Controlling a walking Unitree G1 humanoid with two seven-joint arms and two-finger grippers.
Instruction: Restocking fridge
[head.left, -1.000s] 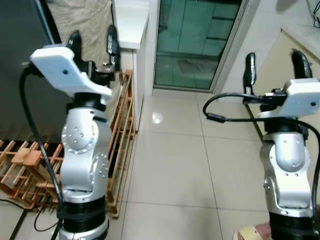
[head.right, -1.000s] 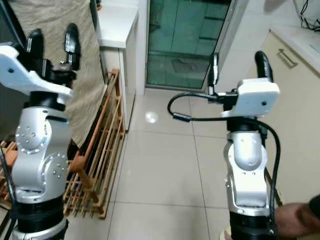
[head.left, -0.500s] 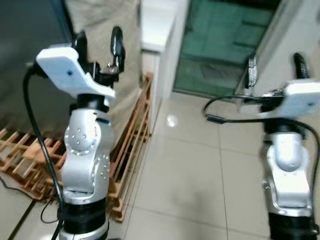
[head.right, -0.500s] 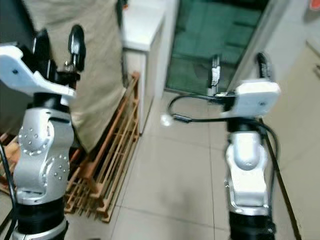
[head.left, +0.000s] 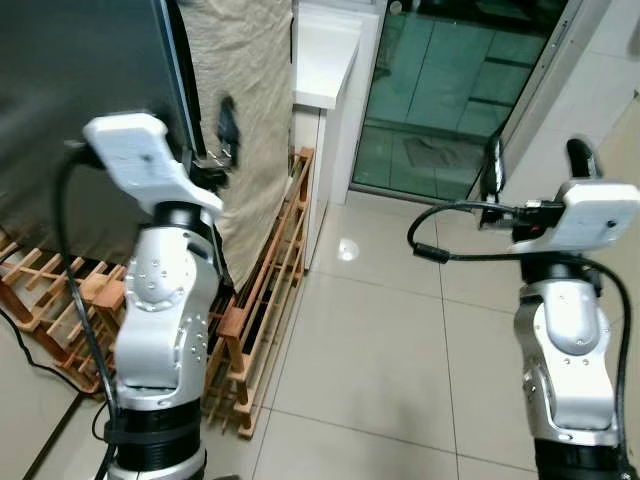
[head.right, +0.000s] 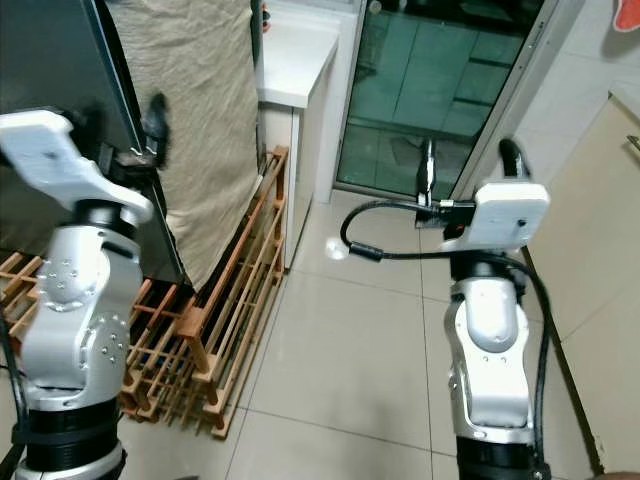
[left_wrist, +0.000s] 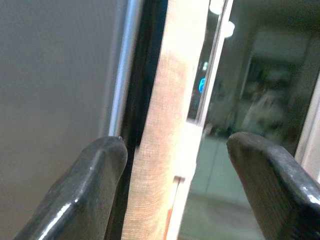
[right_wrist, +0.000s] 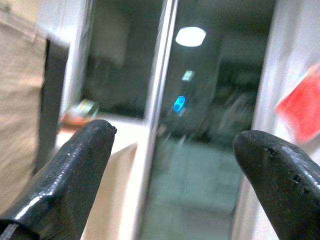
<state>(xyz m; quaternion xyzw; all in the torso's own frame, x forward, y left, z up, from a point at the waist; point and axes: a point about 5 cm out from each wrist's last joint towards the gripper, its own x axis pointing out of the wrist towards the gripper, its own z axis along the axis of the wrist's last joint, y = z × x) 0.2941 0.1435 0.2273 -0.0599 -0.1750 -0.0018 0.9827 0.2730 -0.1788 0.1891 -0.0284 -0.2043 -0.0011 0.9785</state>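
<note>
A: status? where's the fridge?

B: Fridge (head.left: 80, 110) is at the robot's left, dark door face, shut as far as I can see. Beige cloth (head.left: 250, 120) hangs just beside its right edge, wooden rack (head.left: 255, 300) leans on the floor below it. White counter (head.left: 325, 55) is behind the cloth, glass door (head.left: 455, 90) further back.

A: left arm?

B: Left gripper (left_wrist: 172, 165) is raised, right at the fridge's edge. Fingers spread apart, holding nothing. Wrist cam: one finger (left_wrist: 87, 185) sits in front of the grey door face and its metal strip, the other over the glass door side, w/ the cloth edge between them. Can't tell if a finger touches the door.

A: right?

B: Right gripper (head.right: 470, 170) is up too, over the tile floor (head.left: 380, 330), pointing at the glass door. Also spread wide, empty. Red patch (right_wrist: 300, 102) on the wall shows in its wrist cam, blurry.

A: diff vs 1 s ago?

B: Whole view has shifted, so the cam moved: fridge face now takes much more of the upper left, more of the rack shows, and the cabinet that was at the right edge is mostly out of frame. 0.5 s ago it was blurred, sharper now. Both grippers have moved lower and a bit sideways, fingers just as wide. The hand that showed at the bottom right 1 s ago isn't seen now.
</note>
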